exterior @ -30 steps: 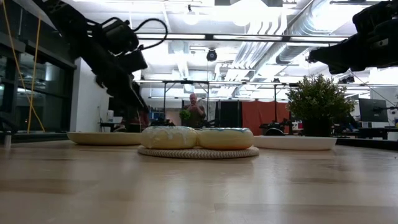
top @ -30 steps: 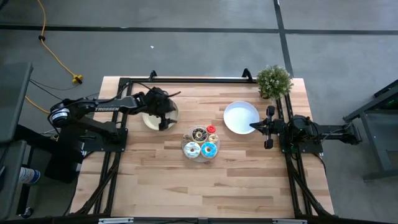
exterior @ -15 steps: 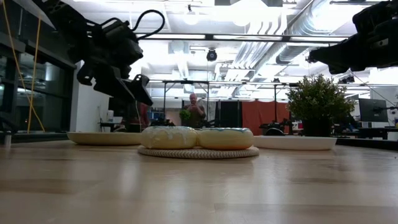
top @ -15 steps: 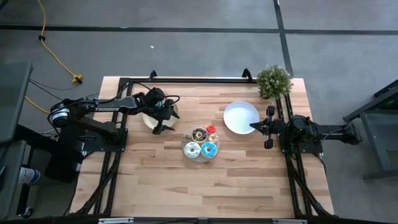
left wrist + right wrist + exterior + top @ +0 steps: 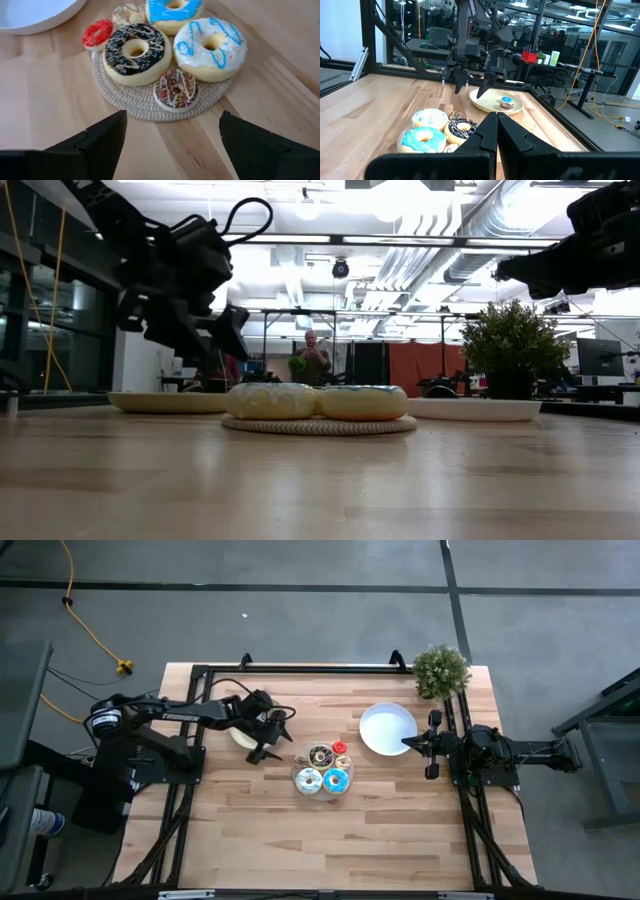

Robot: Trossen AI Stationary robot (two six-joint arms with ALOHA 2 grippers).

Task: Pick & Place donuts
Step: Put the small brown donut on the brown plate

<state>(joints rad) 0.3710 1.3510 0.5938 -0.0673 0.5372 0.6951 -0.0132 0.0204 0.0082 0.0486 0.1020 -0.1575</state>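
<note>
**A:** What has changed just now on your left side?

**B:** Your left gripper (image 5: 272, 735) has left the tan plate (image 5: 238, 736) and moved toward the woven mat (image 5: 130, 106) in the middle of the high view. A second ago it was over that plate. Its jaws are spread and hold nothing. Two small donuts, one with blue icing (image 5: 506, 103) and one brown, lie on the tan plate, so I judge that two deliveries are done and you now go for the next.

**A:** And the right arm?

**B:** Your right gripper (image 5: 408, 743) waits at the right edge of the white plate (image 5: 385, 720), jaws pressed together, empty.

**A:** How many donuts are there?

**B:** Eight, I count. Six are on the mat: three big ones, namely the chocolate donut (image 5: 134, 52), the white donut with blue lines (image 5: 212, 47) and the blue donut (image 5: 172, 9). There are also three small ones, the red donut (image 5: 97, 32), the pale donut (image 5: 127, 14) and the brown sprinkled donut (image 5: 175, 89). The seventh and eighth are on the tan plate.

**A:** Plates?

**B:** Two, one tan and one white. The white one holds nothing. In the left wrist view the sprinkled one is nearest to your open jaws.
</note>
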